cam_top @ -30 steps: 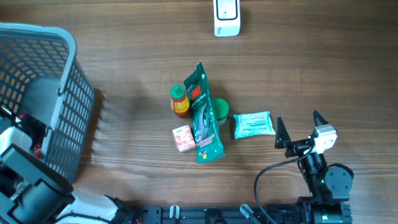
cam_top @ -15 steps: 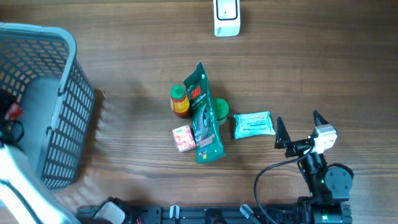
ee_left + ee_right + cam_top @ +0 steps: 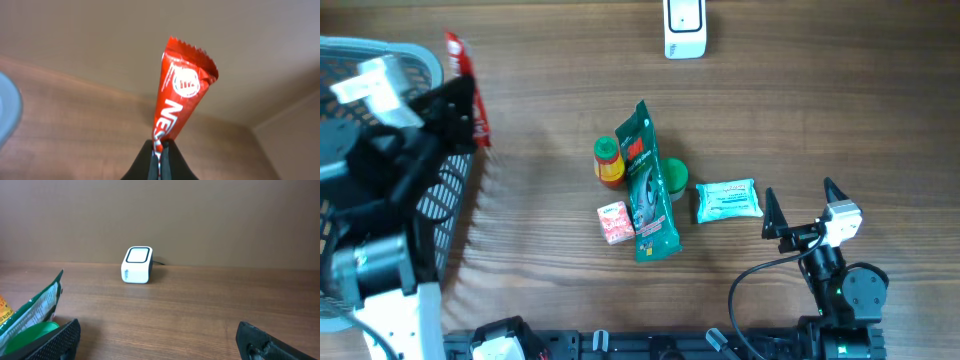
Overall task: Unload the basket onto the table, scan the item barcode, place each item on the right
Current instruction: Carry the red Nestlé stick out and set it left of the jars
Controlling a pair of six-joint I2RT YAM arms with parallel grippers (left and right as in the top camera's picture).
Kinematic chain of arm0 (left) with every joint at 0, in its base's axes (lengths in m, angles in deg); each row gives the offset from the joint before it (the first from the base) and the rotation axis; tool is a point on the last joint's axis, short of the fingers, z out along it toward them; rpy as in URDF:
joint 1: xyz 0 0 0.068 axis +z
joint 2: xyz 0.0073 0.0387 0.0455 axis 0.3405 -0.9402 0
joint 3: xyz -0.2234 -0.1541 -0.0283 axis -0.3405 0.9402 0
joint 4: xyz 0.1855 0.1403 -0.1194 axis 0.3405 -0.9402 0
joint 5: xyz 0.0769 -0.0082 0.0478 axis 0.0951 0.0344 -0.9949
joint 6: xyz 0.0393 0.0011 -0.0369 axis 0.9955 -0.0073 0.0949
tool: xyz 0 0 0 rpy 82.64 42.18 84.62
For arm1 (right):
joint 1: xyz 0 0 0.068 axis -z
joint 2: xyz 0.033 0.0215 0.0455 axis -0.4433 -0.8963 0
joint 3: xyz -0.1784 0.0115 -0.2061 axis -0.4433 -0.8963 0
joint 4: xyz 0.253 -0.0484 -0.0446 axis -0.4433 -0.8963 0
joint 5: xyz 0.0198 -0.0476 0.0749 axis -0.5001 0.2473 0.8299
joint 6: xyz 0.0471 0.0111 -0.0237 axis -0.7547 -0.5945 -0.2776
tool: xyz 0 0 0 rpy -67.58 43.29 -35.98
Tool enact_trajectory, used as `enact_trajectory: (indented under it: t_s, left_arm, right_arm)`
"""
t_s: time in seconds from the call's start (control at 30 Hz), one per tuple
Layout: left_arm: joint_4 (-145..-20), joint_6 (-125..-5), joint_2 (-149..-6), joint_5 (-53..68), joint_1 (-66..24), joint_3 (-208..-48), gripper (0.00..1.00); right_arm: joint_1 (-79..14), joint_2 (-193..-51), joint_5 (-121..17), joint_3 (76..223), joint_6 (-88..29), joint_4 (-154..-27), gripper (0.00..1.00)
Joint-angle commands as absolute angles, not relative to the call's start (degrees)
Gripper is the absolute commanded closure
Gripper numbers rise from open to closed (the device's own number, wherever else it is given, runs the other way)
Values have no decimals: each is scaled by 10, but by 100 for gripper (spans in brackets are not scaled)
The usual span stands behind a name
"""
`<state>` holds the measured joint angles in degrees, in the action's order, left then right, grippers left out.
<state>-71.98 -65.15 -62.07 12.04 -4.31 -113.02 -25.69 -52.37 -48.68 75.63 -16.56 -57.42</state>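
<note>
Left pincer [image 3: 160, 151] is clenched on the middle of the red packet [image 3: 181, 95], above the basket's [image 3: 448, 215] right rim. The packet's long axis runs across the fingertips. Right pincer [image 3: 798, 192] is released.

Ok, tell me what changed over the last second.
The left gripper closed on the red packet down in the basket, then lifted it up and rightward over the basket's rim, pinched by its middle. The right gripper stayed open and parked; the scanner and green pouch did not move.
</note>
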Motion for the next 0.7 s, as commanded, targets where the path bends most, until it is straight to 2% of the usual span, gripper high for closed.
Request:
enact_trajectory:
  t_s: [0.0,0.1,0.23,0.47,0.67]
  left_arm:
    - [-753,-611,-662,27,-119,-1130,96]
    - [-781,-608,-685,6,-154,-1130,96]
    - [-843,-608,-686,-38,-157,-1130,96]
    - [-916,-608,-698,-39,-157,-1130,96]
    - [-956,-610,-777,-38,-173,-1130,96]
  right_arm:
    - [-257,-521,-490,756,-173,-571,0]
    - [-257,-521,-490,756,-173,-571,0]
    - [-257,-521,-490,756,-173,-571,0]
    - [-257,-521,-490,756,-173,-571,0]
    - [-257,-521,-490,756,-173,-571,0]
